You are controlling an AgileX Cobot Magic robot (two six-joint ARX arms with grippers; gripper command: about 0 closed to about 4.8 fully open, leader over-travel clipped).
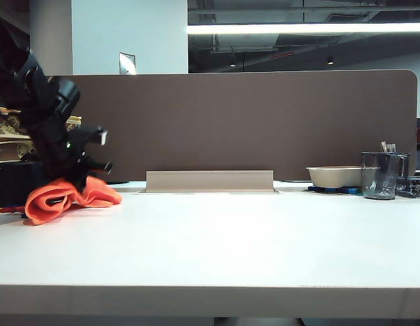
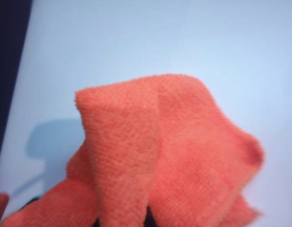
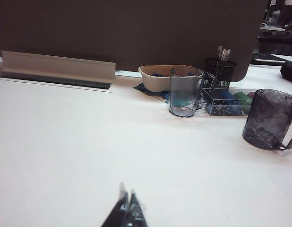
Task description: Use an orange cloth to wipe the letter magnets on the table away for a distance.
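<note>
Orange cloth (image 1: pixel 68 197) bunching at the far left of the table (image 1: pixel 217 244), left gripper (image 1: pixel 73 182) clamping it from above, white top lying open to the right, right gripper (image 3: pixel 125 208) held closed well above the table, cups (image 3: pixel 184 91) crowding the right edge.

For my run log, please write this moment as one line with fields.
left gripper: shut on orange cloth, far left of table | right gripper: shut, empty, well above table | letter magnets: partly visible
</note>
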